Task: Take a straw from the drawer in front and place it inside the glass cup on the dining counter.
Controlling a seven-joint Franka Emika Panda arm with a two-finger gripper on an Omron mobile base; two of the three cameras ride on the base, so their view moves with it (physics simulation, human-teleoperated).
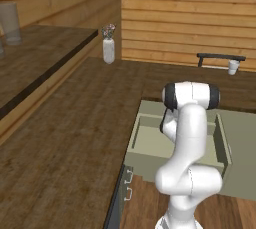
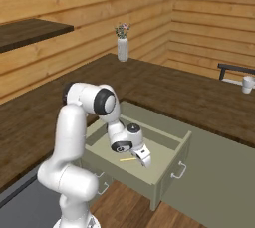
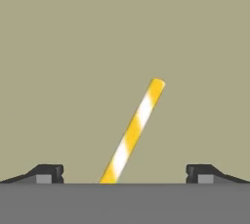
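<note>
Gripper (image 3: pixel 124 174), jaws spread wide, hung at frame bottom astride the straw (image 3: pixel 133 131) in the drawer (image 2: pixel 164 165), positioned for pickup.

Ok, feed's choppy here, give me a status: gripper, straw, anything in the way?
Gripper open, low inside the open drawer. Straw flat on the drawer floor, between the fingertips, not gripped. Nothing blocking the straw.
</note>
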